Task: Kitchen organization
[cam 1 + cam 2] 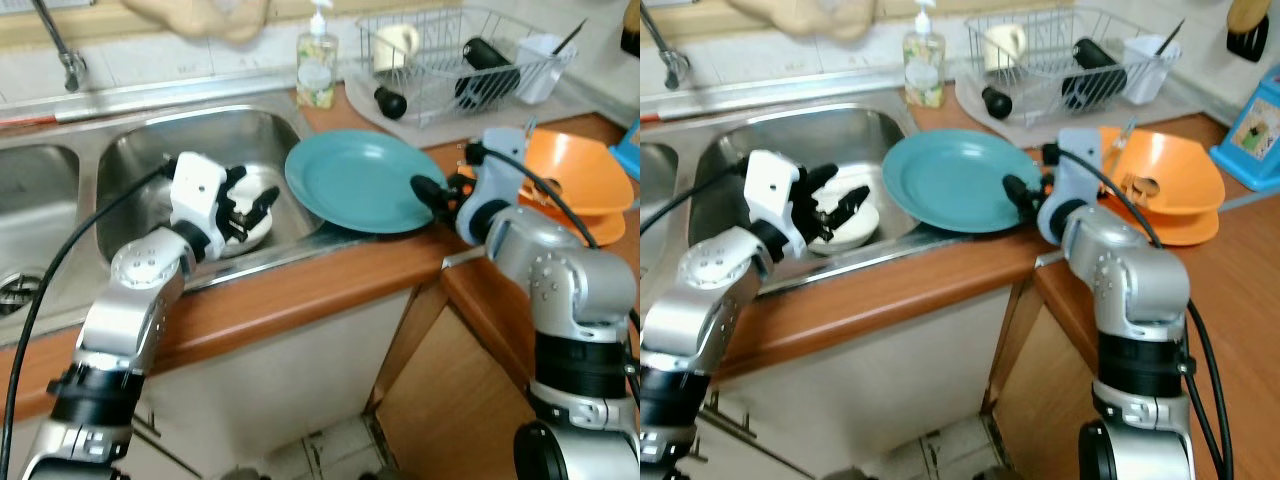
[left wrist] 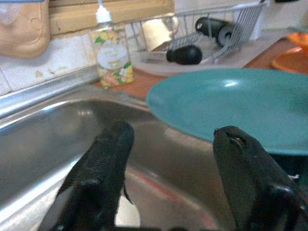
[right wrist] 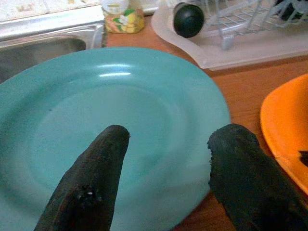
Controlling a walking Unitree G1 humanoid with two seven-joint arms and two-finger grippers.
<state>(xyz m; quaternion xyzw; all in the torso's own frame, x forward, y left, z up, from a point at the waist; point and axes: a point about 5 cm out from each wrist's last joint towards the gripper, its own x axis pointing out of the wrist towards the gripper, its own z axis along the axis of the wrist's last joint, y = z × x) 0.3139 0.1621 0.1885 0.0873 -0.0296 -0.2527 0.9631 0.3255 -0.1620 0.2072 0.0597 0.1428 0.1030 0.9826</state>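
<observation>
Where sink (image 1: pixel 130 150) meets desk (image 1: pixel 330 275), round teal plate (image 1: pixel 355 180) overhangs basin, glossy, right end effector (image 1: pixel 432 195) open at its near-right rim, left end effector (image 1: pixel 250 205) open over sink.

A round teal plate (image 1: pixel 362 182) with a shallow well and a glossy face lies on the wooden counter (image 1: pixel 330 275), its nine o'clock edge jutting over the steel sink (image 1: pixel 150 150). At its three o'clock, close by, sit stacked orange bowls (image 1: pixel 590 175). A white dish (image 1: pixel 845 222) rests inside the sink basin.
</observation>
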